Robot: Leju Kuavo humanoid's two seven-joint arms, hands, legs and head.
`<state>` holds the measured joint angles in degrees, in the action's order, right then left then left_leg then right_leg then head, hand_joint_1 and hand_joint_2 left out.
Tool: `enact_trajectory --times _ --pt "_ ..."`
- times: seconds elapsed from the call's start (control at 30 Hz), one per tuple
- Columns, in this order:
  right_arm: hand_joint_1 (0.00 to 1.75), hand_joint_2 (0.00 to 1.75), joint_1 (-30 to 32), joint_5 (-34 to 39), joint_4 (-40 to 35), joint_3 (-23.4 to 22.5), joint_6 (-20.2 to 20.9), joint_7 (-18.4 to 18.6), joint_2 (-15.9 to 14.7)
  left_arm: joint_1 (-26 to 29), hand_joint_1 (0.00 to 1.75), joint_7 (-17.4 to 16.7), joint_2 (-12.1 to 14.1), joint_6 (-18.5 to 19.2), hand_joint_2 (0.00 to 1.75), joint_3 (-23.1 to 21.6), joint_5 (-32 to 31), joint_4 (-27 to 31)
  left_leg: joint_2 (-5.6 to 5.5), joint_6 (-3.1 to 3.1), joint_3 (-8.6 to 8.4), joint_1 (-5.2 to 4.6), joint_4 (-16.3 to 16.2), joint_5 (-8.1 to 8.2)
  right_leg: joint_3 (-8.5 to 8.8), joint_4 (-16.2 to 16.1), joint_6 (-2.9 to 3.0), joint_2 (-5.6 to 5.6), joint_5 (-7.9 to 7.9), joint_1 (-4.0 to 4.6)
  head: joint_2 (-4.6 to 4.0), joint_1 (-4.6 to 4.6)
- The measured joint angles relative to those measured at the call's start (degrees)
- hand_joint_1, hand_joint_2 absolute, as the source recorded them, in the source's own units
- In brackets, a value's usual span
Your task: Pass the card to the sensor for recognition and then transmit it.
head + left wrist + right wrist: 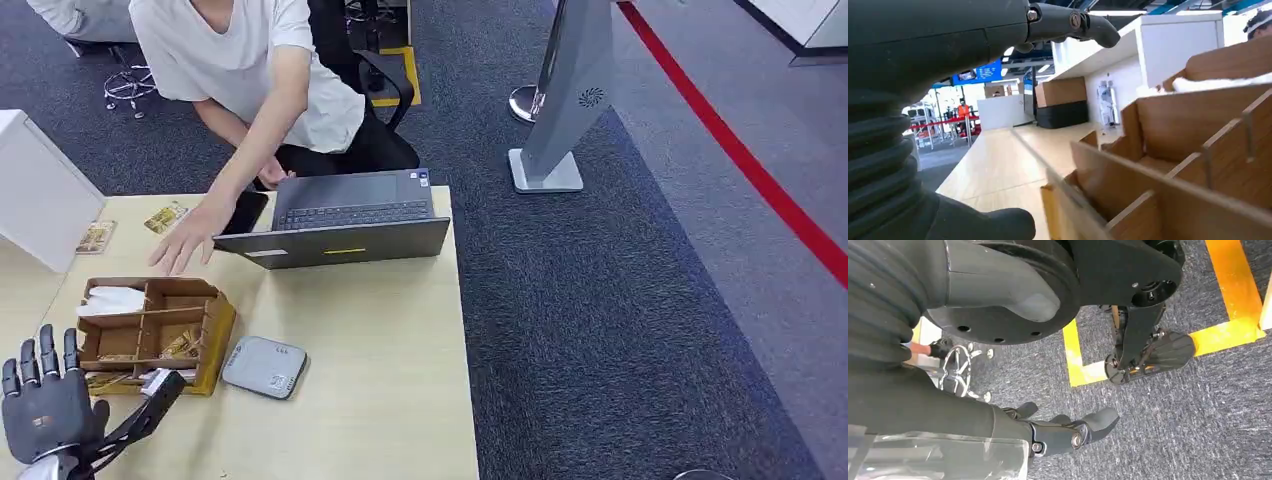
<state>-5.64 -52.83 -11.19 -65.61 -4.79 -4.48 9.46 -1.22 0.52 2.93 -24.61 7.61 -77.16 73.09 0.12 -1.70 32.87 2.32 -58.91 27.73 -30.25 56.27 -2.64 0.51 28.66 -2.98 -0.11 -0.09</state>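
Dark grey carpet with a red floor line surrounds a pale wooden table [380,330] in the head view. At the near left corner the left hand [45,405] is raised with its fingers spread, holding nothing. Just beyond it stands a wooden organiser [150,335] with compartments; a card [180,345] appears to lie in a near compartment, though this is small and not certain. A grey sensor [264,366] lies flat just beside the organiser, toward the table's middle. A laptop [345,215] sits at the far edge, and a person's hand [190,235] reaches over the table between laptop and organiser. Two more cards [165,217] lie at the far left edge.

Left wrist view: thumb and fingers well apart, nothing between them, the organiser's dividers close ahead.

Right wrist view: the right hand [1068,432] hangs over carpet and yellow floor tape, fingers loosely curled, empty as far as shows.

Risks, as judged: the narrow compartment may block the fingers, so the card slips or the organiser is shoved toward the sensor. The person's hand lies near the reach path; contact is possible.
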Motion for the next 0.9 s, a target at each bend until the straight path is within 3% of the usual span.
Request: enact_trajectory --times 0.4,0.57,0.9 --pt "0.0 1.75 -0.1 -0.9 0.0 0.6 0.4 0.6 0.0 -4.3 0.0 -0.9 -0.2 0.0 1.75 -1.5 -1.2 -2.5 0.01 0.0 0.0 0.0 0.0 0.0 -0.01 0.0 0.01 0.01 -0.01 0.0 0.0 0.0" --pt "0.0 1.75 -0.1 -0.3 0.0 0.7 0.6 0.5 0.0 -4.7 0.0 0.9 -0.3 -0.9 1.75 -2.8 -1.4 -2.9 0.0 0.0 0.0 0.0 0.0 0.0 -0.01 0.0 0.01 0.0 -0.01 0.0 0.0 0.02" --pt "0.0 1.75 -0.1 0.4 0.0 0.7 0.6 0.3 0.0 -4.1 0.0 -1.2 -1.3 0.2 1.75 -4.8 -1.9 -2.4 0.02 0.0 0.0 0.0 0.0 0.0 -0.02 0.0 0.01 0.02 -0.01 0.0 0.0 0.0"
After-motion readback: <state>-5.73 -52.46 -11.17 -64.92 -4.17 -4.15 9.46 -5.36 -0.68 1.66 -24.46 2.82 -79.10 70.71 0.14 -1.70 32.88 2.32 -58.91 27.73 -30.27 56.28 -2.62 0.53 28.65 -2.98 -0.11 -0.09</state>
